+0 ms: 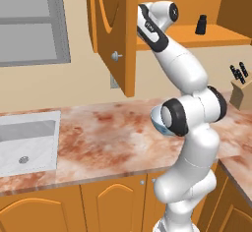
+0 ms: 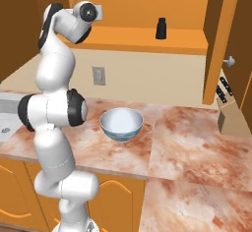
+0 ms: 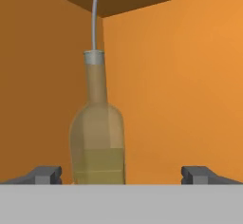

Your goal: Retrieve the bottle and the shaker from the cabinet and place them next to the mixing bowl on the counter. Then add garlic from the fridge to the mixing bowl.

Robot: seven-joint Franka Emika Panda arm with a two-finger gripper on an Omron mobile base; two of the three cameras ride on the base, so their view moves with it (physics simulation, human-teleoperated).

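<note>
Bottle is a tall clear glass one, partly filled with yellowish liquid, thin grey pour spout on top, standing upright in the cabinet's back corner. Small dark shaker stands upright on the cabinet shelf. White-blue mixing bowl sits open-side up mid-table.

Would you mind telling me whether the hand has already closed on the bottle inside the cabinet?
No, the hand is open, its fingertips standing wide apart with the bottle upright beyond them, untouched.
</note>
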